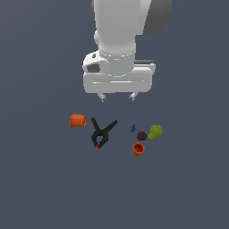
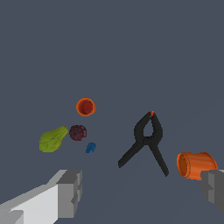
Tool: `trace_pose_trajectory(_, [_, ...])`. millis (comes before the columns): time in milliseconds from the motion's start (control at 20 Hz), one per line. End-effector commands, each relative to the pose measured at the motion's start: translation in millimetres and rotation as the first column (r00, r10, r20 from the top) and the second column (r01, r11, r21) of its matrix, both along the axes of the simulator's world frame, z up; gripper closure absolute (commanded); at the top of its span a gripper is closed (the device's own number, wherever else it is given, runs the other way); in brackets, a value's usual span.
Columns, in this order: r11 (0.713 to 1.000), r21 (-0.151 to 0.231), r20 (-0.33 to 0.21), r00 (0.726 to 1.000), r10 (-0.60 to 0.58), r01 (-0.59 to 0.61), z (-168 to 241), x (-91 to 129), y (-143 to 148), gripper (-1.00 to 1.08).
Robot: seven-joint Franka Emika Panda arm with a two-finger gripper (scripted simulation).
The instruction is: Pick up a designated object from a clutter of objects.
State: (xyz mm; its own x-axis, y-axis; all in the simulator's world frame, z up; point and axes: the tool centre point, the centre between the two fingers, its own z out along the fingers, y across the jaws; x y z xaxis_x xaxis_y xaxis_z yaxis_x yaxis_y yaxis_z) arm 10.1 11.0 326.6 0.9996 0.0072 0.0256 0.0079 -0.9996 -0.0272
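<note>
Overall scene: a white robot arm hangs above a dark grey-blue floor (image 1: 40, 188) with small items scattered on it.
Landmark: a black spring clamp with an orange tip (image 1: 102, 133) lies flat, handles splayed toward the arm, tip pointing away from it.
Designated object: a tiny dark purple-maroon lumpy ball (image 1: 142, 135), plum-like, rests on the floor to the exterior view's right of the clamp, well apart from it.
Its axis: the ball looks nearly round in both views, so no long axis or pointing direction can be told.
Its neighbours: a yellow-green pear-shaped piece (image 1: 155, 132) sits just beside it on the side away from the clamp, its narrow end toward the ball in the wrist view; a tiny blue piece (image 1: 133, 128) lies just beside it on the clamp side; a small orange cup standing mouth-up (image 1: 138, 149) is near it, farther from the arm.
Other cup: a second orange cup lying on its side (image 1: 78, 120) rests on the clamp's opposite side.
Gripper: the white gripper with grey fingertips (image 1: 118, 96) hovers above the clutter, roughly over the clamp's handles, touching nothing.
Fingers: spread wide, released, with nothing between them.
</note>
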Motion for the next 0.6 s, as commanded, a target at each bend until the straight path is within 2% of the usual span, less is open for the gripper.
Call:
trace_pose_trajectory(0, [1.000,-0.003,-0.001,1.000,0.022,-0.022,-4,1,2,-0.92])
trace_pose_trajectory(300, [0.993,-0.017,-0.002,0.993,0.120,-0.120,-20,5,9,-0.92])
trace_pose_trajectory(550, [0.969,-0.031,-0.007,0.970,0.244,-0.244,-41,9,19,-0.92])
